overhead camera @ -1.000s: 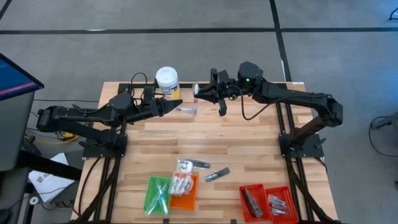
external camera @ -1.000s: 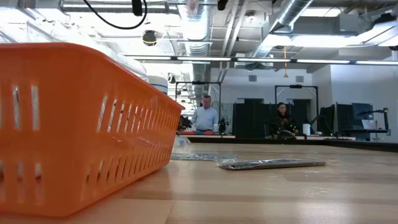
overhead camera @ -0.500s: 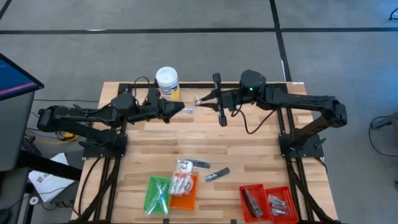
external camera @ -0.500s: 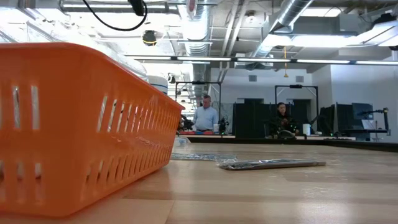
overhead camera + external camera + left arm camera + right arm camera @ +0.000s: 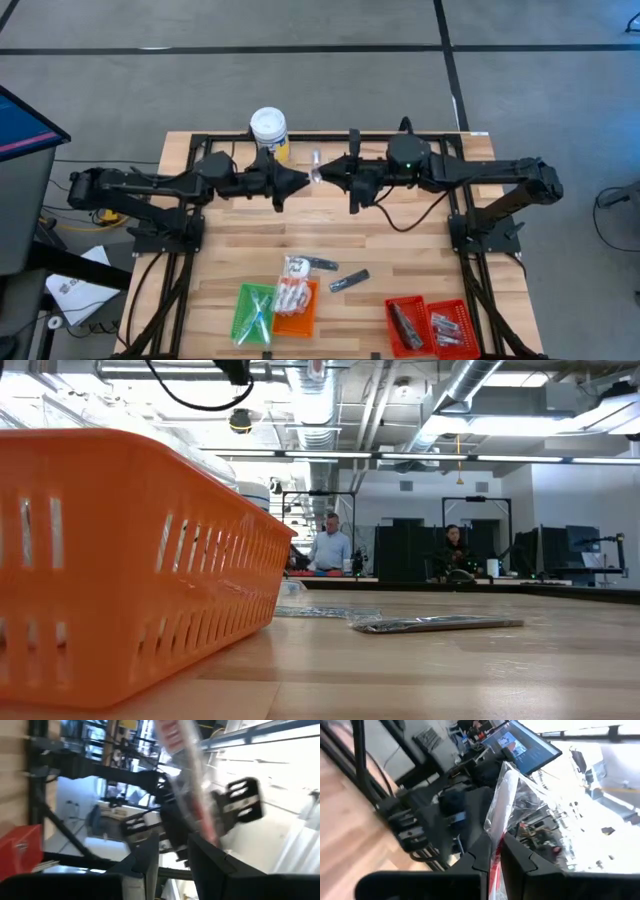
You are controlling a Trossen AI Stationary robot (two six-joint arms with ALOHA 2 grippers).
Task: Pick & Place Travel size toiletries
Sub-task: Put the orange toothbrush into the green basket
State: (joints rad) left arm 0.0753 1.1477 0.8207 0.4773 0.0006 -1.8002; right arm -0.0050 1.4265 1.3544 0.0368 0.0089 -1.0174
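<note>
Clear-wrapped stick with red print [image 5: 316, 170], one of the travel size toiletries, hangs in the air above the far-centre part of the wooden table [image 5: 400, 260], directly between the two arms

Left gripper [image 5: 300, 180] reaches in from the left side; its fingers are part open, just short of one end of the stick, as the left wrist view shows [image 5: 187, 780]

Right gripper [image 5: 328, 172] meets it from the right side, fingers pressed together on the wrapper [image 5: 502, 805]

Long axis: from above, roughly across the line joining the two grippers. Only the right gripper is touching the stick. Judgement: a hand-over is under way, and one gripper must let go before the other can carry the stick toward the green tray [image 5: 254, 312], orange tray [image 5: 296, 312] or red trays [image 5: 432, 325] at the near edge
</note>
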